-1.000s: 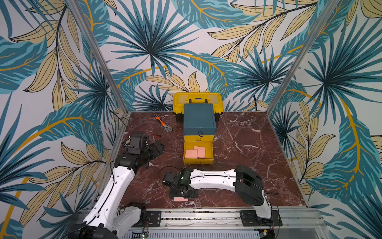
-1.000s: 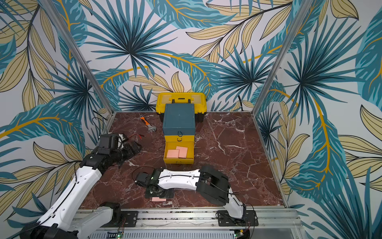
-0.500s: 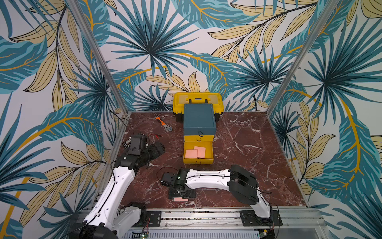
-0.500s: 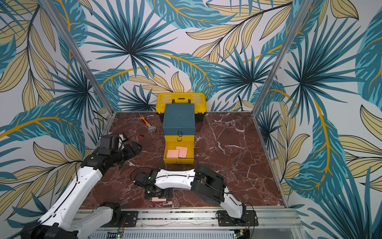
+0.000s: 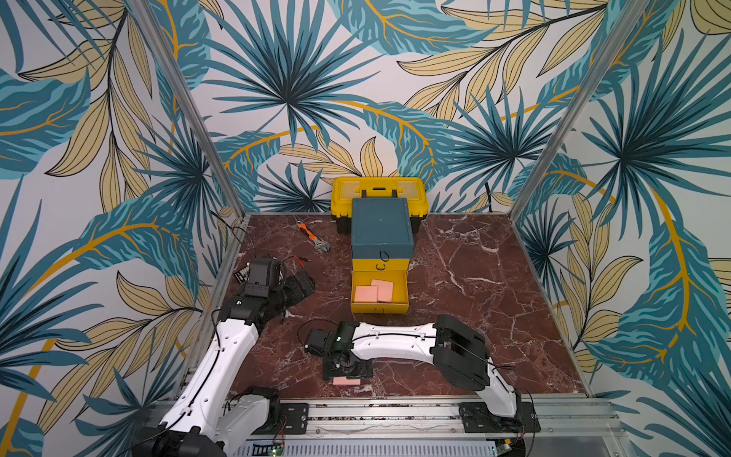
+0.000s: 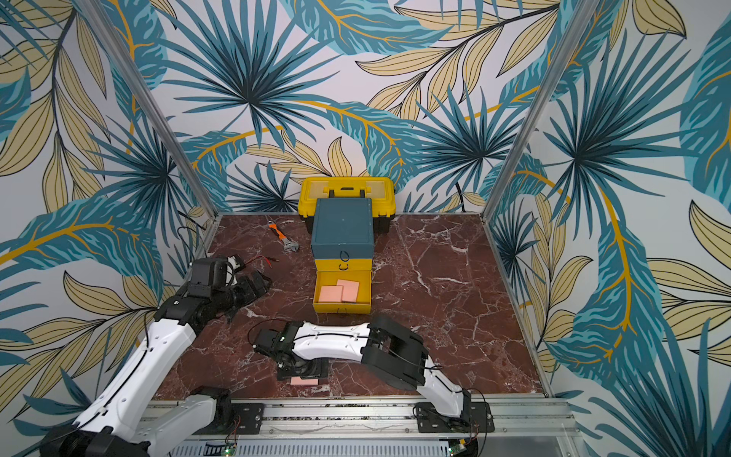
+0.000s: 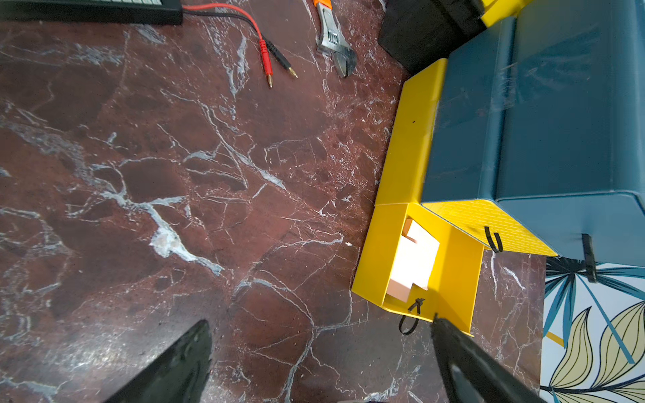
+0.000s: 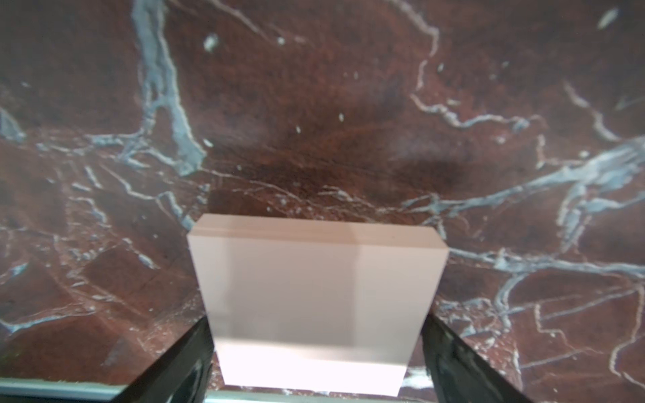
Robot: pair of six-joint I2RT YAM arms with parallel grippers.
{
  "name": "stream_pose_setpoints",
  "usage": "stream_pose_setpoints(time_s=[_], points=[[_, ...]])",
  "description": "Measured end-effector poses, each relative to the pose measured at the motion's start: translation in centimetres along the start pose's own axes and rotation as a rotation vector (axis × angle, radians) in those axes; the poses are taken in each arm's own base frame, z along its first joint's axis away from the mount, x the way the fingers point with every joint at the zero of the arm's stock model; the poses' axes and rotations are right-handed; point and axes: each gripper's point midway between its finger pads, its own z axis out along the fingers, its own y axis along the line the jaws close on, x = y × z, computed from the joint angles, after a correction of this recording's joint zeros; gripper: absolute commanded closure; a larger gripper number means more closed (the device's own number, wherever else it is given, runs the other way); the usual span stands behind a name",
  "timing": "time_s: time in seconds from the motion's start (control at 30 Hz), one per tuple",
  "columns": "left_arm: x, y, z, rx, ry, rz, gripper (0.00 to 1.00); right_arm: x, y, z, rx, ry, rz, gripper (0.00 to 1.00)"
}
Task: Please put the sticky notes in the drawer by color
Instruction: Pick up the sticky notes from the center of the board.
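Sticky notes show only in pink. In both top views one pink pad (image 5: 346, 381) (image 6: 303, 381) lies flat on the table (image 5: 474, 296) at 6 o'clock, close to the front rail. Two more pads (image 5: 374, 292) rest side by side in the pulled-out bottom tray (image 5: 379, 306) of the drawer (image 5: 381, 229), which stands at 12 o'clock. The right gripper (image 5: 347, 372) (image 6: 302, 372) hangs directly over the loose pad and hides most of it. Only a strip on its 6 o'clock side shows, running from 9 to 3. From there the tray lies near, toward 12 o'clock, with bare marble between. The left gripper (image 5: 300, 283) sits at 9 o'clock, well apart from the pad, so the right arm is clearly the nearer. No green or blue pad shows.

In the left wrist view the left gripper (image 7: 321, 322) stands wide with nothing between its fingers, only marble. Ahead of it is the bottom tray (image 7: 384, 244) with its pale pads (image 7: 415, 258).

In the right wrist view the pink pad (image 8: 314, 296) fills the space within the right gripper (image 8: 316, 322). One finger stands at each of two opposite edges, so the jaws are spread to the pad's full width. I cannot tell whether they press it yet. I judge the next move to be a lift and a carry toward 12 o'clock into the tray with the other pink pads.
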Motion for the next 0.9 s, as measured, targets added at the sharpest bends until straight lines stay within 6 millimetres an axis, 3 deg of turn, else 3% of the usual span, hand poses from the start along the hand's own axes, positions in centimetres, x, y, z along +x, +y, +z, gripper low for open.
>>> stream_pose_setpoints(time_s=[0.6,0.9], points=[[0.14,0.09,-0.1,0.015,0.005,-0.01,0.0,0.32,0.39,0.06,-0.026,0.029,-0.017,0.26],[0.03,0.19,-0.15,0.014,0.003,-0.015,0.0,0.01,0.22,-0.27,-0.057,0.006,-0.014,0.26]])
